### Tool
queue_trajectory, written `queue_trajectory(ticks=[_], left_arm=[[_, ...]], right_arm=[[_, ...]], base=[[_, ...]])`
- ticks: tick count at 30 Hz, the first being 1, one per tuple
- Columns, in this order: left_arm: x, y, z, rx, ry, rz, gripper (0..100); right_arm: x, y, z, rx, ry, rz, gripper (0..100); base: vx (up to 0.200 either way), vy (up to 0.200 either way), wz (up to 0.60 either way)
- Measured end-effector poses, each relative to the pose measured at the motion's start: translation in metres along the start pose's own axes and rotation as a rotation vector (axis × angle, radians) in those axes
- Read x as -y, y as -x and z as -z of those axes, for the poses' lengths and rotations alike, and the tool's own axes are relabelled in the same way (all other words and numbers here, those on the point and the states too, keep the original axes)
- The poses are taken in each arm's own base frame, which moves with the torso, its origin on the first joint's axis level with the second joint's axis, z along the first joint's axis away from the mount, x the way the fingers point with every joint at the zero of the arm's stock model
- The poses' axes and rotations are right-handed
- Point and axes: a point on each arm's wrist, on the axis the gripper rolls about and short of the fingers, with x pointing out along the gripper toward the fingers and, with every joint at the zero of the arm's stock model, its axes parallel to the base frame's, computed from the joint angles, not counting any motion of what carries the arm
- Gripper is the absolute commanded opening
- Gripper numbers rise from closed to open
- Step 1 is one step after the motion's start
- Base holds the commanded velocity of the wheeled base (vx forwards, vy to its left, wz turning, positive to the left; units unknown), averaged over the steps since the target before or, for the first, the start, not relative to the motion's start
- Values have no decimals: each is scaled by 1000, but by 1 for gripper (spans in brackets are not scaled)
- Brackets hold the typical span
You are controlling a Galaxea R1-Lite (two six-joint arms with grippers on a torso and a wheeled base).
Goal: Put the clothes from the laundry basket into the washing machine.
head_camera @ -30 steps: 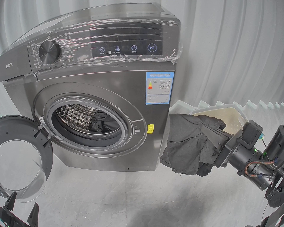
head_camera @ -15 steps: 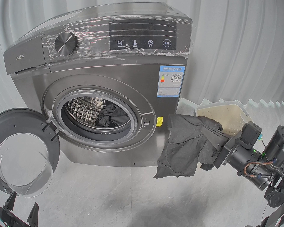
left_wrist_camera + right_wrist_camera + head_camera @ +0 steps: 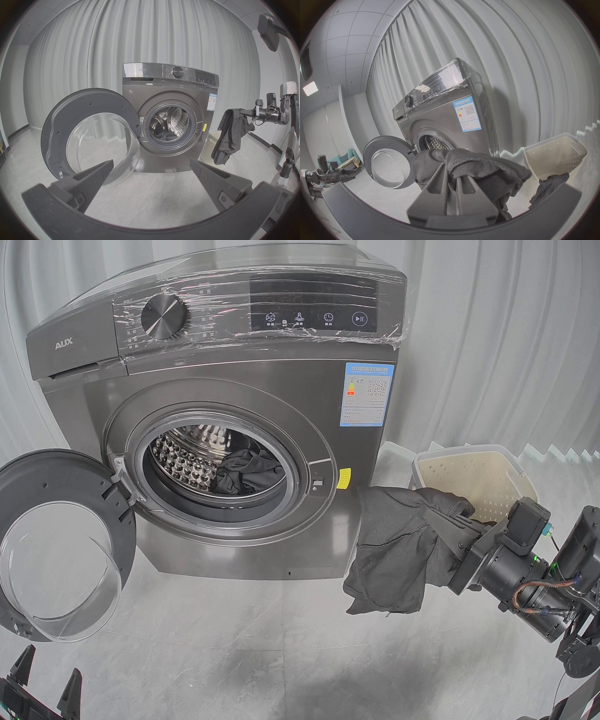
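Held item: dark grey garment, clamped between the closed fingers of the right gripper. It is bunched over the fingertips and hangs limp below them, clear of the floor.

Washing machine: grey front-loader, upright, with plastic film across the control panel. Its round opening lies ahead and to the left of the fingers, apart from the held cloth. The door is swung fully open on the far side from the fingers.

Second dark garment: crumpled inside the drum, well apart from the fingers.

Laundry basket: cream plastic with perforated walls, upright on the floor close beyond the fingers, beside the machine's right flank
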Motion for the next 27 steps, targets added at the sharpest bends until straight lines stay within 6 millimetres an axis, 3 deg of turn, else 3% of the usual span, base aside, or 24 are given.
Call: queue_trajectory(ticks=[15, 27], left_arm=[[0, 0, 0, 0, 0, -1, 100], [0, 0, 0, 0, 0, -1, 100]], right_arm=[[0, -1, 0, -1, -1, 7, 0], [1, 0, 2, -9, -1, 7, 0]], base=[[0, 200, 0], [0, 0, 0]])
